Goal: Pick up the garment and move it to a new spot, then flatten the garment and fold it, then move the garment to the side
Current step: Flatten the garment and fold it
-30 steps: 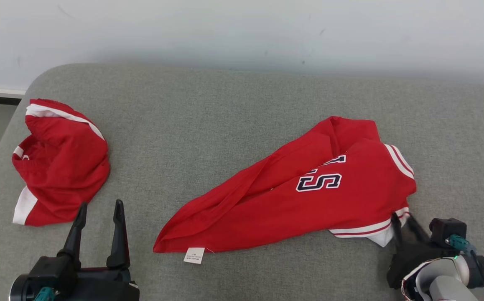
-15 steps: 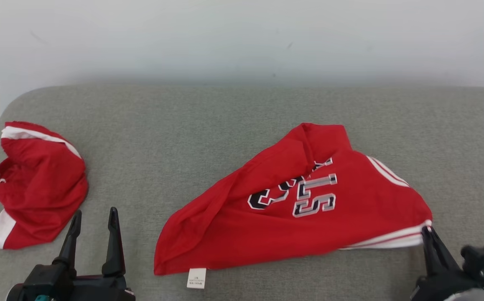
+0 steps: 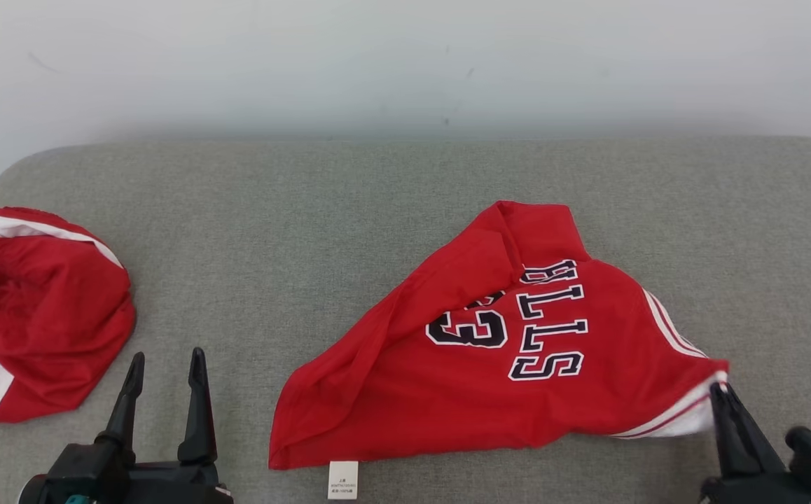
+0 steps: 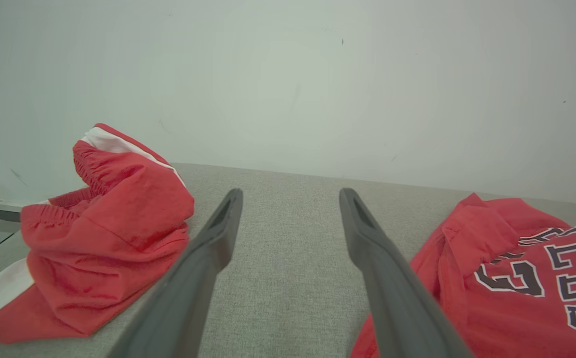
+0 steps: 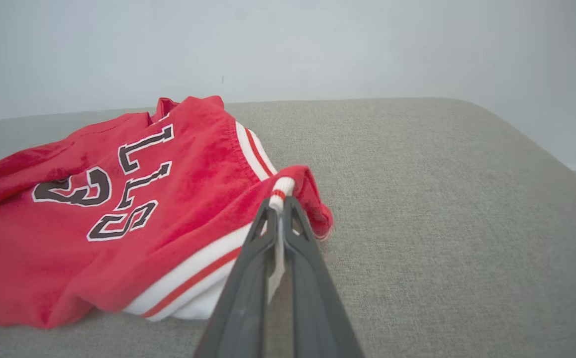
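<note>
Jersey [image 3: 391, 392]: matt soft cloth, printed lettering. Shorts [image 3: 55, 336]: same matt cloth. Cushion [image 3: 293, 231]: coarse woven fabric, matt. Left end effector [image 3: 168, 353]: dark matt plastic.

Left hand [image 3: 167, 355] agape, right hand [image 3: 718, 389] pinched tight.

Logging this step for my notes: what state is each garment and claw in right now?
jersey: crumpled, not folded, lying on the couch.
shorts: bunched in a heap, nothing touching them.
left claw: open, empty, clear of both garments.
right claw: shut on the jersey's striped corner.
</note>
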You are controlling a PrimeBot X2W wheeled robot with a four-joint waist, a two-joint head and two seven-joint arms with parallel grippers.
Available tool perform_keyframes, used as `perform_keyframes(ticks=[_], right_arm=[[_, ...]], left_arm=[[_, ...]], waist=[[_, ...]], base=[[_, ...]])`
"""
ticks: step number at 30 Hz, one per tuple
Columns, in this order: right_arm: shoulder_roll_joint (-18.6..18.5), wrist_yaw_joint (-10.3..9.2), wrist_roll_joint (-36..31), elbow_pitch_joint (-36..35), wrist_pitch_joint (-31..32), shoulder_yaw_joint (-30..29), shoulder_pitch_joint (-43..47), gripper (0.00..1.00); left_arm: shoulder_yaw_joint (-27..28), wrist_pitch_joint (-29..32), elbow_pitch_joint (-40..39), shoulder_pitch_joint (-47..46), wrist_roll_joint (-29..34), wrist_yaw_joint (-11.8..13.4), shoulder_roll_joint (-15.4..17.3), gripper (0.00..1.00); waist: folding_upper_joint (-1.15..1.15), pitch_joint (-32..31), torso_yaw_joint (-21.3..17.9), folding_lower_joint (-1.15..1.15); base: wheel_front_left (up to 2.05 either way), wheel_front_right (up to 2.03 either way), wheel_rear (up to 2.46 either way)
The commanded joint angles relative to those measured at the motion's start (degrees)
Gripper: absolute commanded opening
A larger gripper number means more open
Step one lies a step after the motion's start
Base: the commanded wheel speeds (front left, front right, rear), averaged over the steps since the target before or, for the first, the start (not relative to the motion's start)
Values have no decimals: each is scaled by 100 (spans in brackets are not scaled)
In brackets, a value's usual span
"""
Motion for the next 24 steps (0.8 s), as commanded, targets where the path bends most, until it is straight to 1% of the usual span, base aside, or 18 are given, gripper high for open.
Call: perform_keyframes(ticks=[1,3,6,7,9,10,15,22,23,24], right_arm=[[-29,-13,-44,-90,45,96,-176,0],[-56,-13,-75,-146,117,251,-392,0],[-140,-13,-170,70,230,578,-998,0],[-166,-13,-209,410,217,784,-1563,0],[-175,-13,-214,709,190,905,-1937,0],[-175,-13,-214,709,190,905,-1937,0],[-208,-13,-313,1758,74,1143,-2928,0],[-51,-13,-410,3354,-139,1437,-4002,0],[-9,-13,-419,3579,-173,1458,-4115,22],[21,-13,-451,3801,-184,1500,-4202,32]], left_arm=[[3,-19,5,3,-41,8,-11,100],[-21,-19,12,-15,-51,8,-14,100],[-98,-19,27,-94,-82,7,-19,100],[-184,-19,36,-166,-104,7,-21,100],[-229,-19,66,-219,-113,8,-20,100],[-229,-19,66,-219,-113,8,-20,100],[-364,-19,143,-394,-173,8,-25,100],[-436,-19,221,-559,-262,8,-25,100],[-441,-19,229,-564,-275,8,-26,100],[-447,-19,236,-572,-282,8,-26,100]], waist=[[0,0,45,0],[0,12,108,0],[0,69,295,0],[0,136,458,0],[0,190,570,0],[0,190,570,0],[0,352,848,0],[0,523,1063,0],[0,535,1072,0],[0,548,1078,0]], base=[[0,0,0],[0,0,0],[0,0,0],[0,0,0],[0,0,0],[0,0,0],[0,0,0],[0,0,0],[0,0,0],[0,0,0]])
